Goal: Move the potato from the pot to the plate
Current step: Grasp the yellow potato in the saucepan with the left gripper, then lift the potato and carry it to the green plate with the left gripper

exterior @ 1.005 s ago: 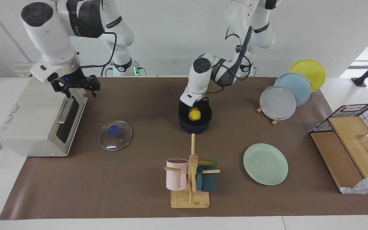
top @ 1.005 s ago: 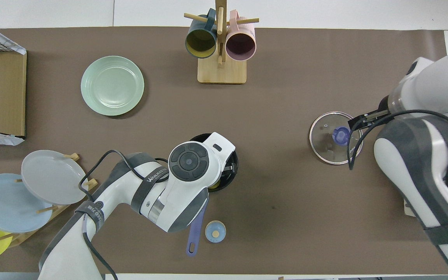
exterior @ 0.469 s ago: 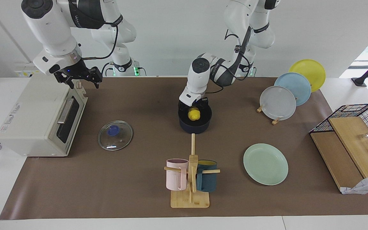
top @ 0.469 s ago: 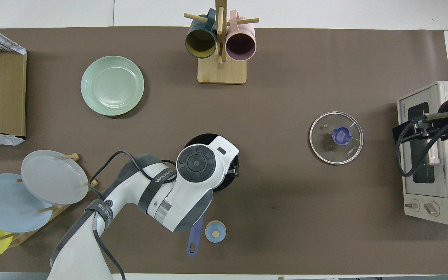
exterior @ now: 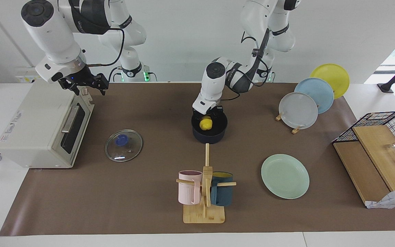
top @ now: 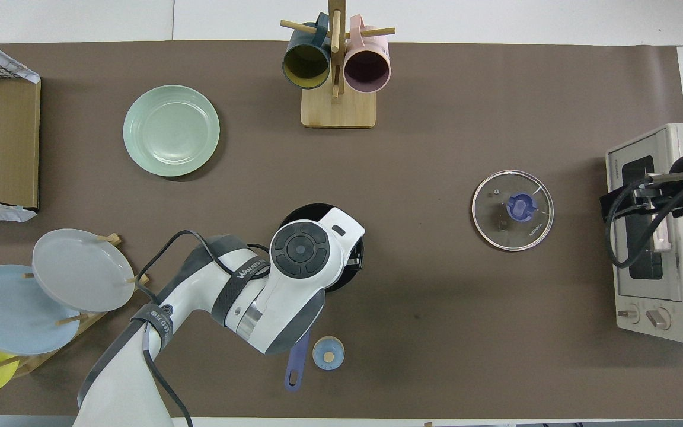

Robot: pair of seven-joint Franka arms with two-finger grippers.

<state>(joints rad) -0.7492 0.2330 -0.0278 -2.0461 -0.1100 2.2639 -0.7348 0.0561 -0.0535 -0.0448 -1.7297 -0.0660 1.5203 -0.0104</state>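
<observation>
Two arms work at the bench. Down in the pot (exterior: pixel 209 132), the left tool (exterior: pixel 206 118) is closing its fingers on the potato (exterior: pixel 205 124), which sits inside the pot's rim. Farther from the robots, toward the left arm's end, the plate (exterior: pixel 285 176) lies flat. Over the toaster oven (exterior: pixel 43 128), the right tool (exterior: pixel 87 88) waits with its fingers apart

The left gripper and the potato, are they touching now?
Touching. The facing view shows the left gripper closing on the potato inside the pot.
</observation>
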